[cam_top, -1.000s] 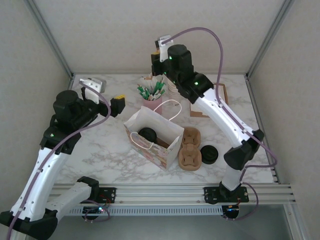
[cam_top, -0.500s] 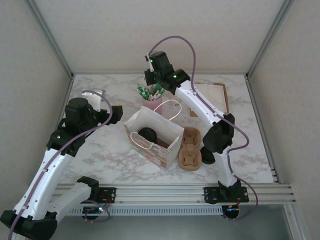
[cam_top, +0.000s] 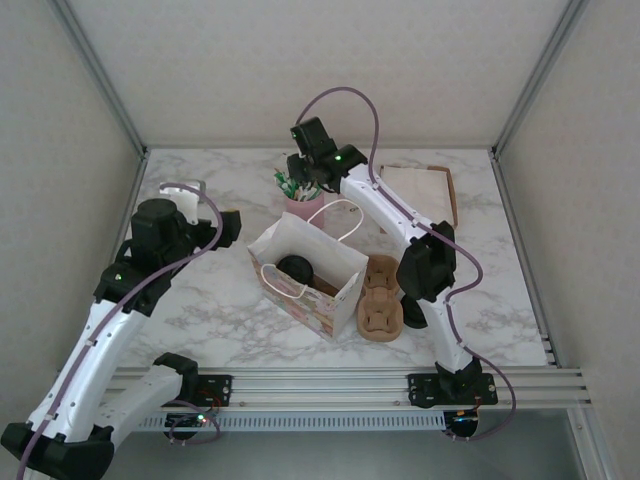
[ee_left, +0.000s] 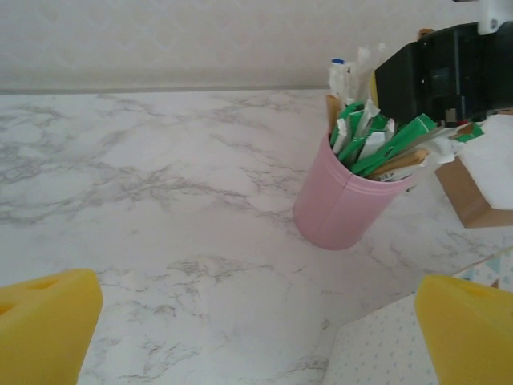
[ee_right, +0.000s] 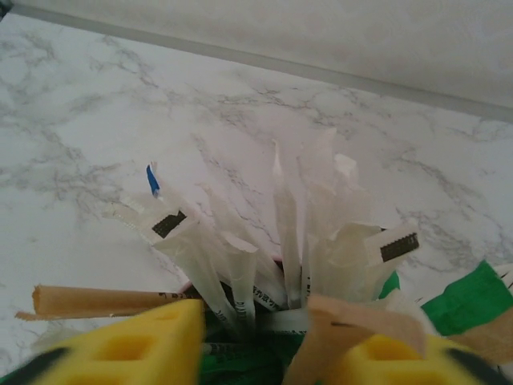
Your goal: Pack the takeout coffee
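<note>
The takeout coffee (cam_top: pixel 294 268), a cup with a round black lid, stands inside the open white paper bag (cam_top: pixel 340 290) at mid-table. A brown pulp carrier (cam_top: pixel 380 305) lies just right of the bag. My right gripper (cam_top: pixel 305 178) hangs over the pink cup (cam_top: pixel 305 207) of packets and stirrers behind the bag. In the right wrist view its yellow fingers (ee_right: pixel 140 345) stand apart around the white packets (ee_right: pixel 288 233), gripper (ee_right: pixel 268 357) open. My left gripper (cam_top: pixel 228 226) hovers left of the bag, open (ee_left: pixel 256 337), over bare marble.
A loose black lid (cam_top: pixel 413 318) peeks out beside the right arm's elbow. A wooden tray with a white sheet (cam_top: pixel 425 185) sits at the back right. The pink cup (ee_left: pixel 345 204) and the bag's dotted corner (ee_left: pixel 385 353) lie just ahead of my left gripper.
The right arm has swung down from high up onto the pink cup, and its jaws have gone from shut to apart. The left arm has drawn slightly back and lower.
</note>
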